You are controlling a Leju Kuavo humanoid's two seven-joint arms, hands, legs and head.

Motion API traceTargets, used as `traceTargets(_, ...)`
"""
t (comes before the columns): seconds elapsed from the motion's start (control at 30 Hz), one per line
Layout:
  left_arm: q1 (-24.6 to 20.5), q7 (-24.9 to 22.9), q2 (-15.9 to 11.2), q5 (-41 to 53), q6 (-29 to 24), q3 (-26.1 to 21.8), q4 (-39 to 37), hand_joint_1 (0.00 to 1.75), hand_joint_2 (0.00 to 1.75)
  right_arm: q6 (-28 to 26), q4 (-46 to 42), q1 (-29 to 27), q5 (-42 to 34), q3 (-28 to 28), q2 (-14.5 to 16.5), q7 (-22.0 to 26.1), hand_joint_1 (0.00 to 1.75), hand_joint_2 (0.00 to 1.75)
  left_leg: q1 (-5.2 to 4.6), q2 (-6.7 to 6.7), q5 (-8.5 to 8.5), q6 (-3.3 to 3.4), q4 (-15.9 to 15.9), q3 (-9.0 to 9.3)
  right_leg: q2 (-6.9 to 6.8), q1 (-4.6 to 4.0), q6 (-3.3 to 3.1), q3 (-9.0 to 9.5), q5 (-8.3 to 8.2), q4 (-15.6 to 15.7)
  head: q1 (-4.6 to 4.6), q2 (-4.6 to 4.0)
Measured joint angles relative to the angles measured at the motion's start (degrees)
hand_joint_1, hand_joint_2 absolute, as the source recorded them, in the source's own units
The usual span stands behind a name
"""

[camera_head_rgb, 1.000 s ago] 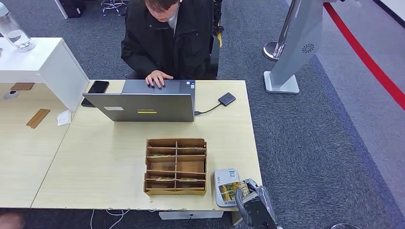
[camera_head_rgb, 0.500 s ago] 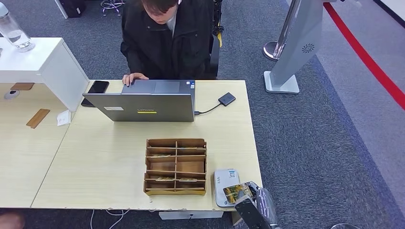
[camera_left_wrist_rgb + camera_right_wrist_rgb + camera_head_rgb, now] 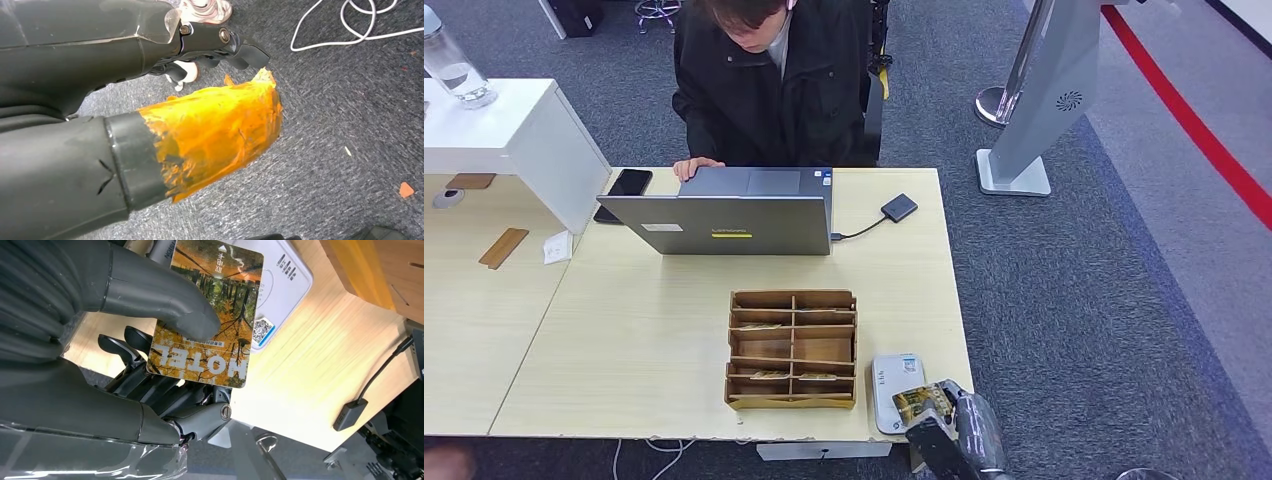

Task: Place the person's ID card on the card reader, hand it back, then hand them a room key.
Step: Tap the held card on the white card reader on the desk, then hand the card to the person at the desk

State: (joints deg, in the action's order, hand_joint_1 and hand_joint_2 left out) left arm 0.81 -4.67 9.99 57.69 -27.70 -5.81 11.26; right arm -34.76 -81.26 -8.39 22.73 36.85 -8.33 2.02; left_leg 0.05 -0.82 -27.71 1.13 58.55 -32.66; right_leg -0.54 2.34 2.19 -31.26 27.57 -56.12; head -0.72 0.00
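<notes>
My right hand [image 3: 959, 437] sits at the table's near right corner and pinches a card [image 3: 917, 402] with an autumn picture. In the right wrist view the thumb [image 3: 150, 292] presses on the card [image 3: 207, 315], which is printed HOTEL, with dark fingers under it. The card hangs tilted just above the near edge of the white card reader [image 3: 886, 383] [image 3: 287, 282]. A person in a dark jacket [image 3: 774, 85] sits across the table, one hand [image 3: 696, 165] on the laptop. My left hand [image 3: 150, 100] hangs over grey carpet, holding nothing, its thumb wrapped in orange tape.
A wooden card organiser [image 3: 792, 348] with several compartments stands left of the reader on the light wood table [image 3: 624, 340]. Further back are an open laptop [image 3: 724, 222], a phone [image 3: 629, 183] and a dark adapter [image 3: 899, 207] on a cable. A grey stand [image 3: 1034, 110] is on the carpet at right.
My right hand has lowered the card toward the reader's near edge. The person's hand moved left along the laptop.
</notes>
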Motion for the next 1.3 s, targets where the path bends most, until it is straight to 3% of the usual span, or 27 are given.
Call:
traceTargets(0.83, 0.0, 0.0, 0.0, 1.2, 0.3, 0.0, 0.0, 0.00, 0.00, 2.5, 3.1, 3.5, 3.0, -0.5, 3.3, 0.7, 1.75, 1.75, 0.00, 0.00, 0.00, 0.00, 0.0, 0.00, 0.00, 0.00, 0.00, 0.00, 0.00, 0.0, 0.00, 0.00)
traceTargets(1.3, 0.0, -0.3, 0.0, 1.9, 0.5, 0.0, 0.0, 0.00, 0.00, 2.6, 6.9, 5.2, 8.8, -1.2, 5.0, -1.7, 1.75, 1.75, 0.01, 0.00, 0.01, 0.00, 0.0, 0.01, 0.00, 0.00, -0.01, 0.00, -0.01, 0.0, 0.00, 0.00)
